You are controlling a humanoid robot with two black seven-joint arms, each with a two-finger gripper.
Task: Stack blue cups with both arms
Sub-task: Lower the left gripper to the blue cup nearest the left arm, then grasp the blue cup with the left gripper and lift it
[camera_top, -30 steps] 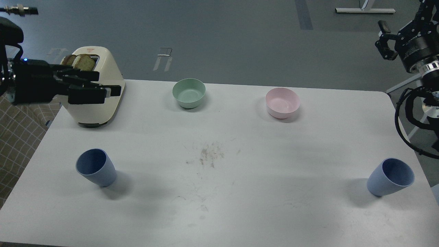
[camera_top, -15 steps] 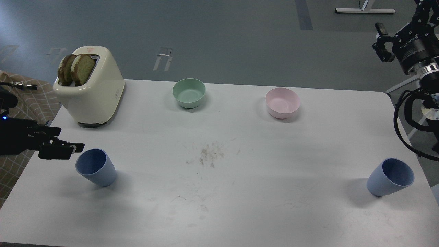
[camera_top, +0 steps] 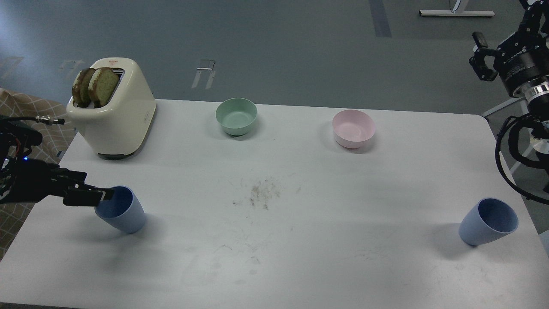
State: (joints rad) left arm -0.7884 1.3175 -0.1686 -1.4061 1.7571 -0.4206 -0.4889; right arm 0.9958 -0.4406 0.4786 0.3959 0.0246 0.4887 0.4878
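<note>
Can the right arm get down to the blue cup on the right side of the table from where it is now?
Probably yes. The right gripper hangs high beyond the table's far right corner, well away from the right blue cup. That cup stands alone near the table edge, nothing beside or over it.

left arm [camera_top: 30, 184]: black, blue LED | right arm [camera_top: 521, 68]: black, silver wrist ring, looped black cables
</note>
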